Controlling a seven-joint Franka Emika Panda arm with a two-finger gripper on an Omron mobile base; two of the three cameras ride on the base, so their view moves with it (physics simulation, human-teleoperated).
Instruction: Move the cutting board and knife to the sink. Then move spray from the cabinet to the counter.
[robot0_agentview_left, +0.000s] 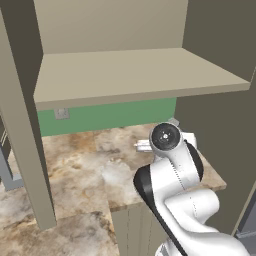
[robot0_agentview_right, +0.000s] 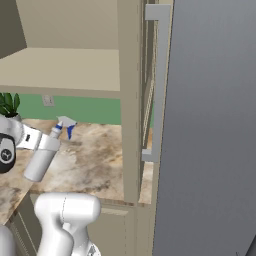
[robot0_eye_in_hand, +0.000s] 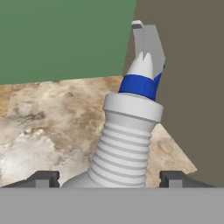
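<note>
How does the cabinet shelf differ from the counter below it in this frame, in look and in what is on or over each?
The cabinet shelf is plain flat beige; the counter is mottled beige-and-brown marble. The shelf sits higher and carries nothing visible; over the counter the spray leans tilted, between the tips of the gripper, whose jaws stand wide. Whether the bottle touches the counter cannot be told. Both are level surfaces in the same alcove.

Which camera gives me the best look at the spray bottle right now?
The right base view: the spray bottle shows whole, tilted over the counter. The hand view shows just its ribbed neck and blue-and-white nozzle, close up. In the left base view the arm hides nearly all of it.
</note>
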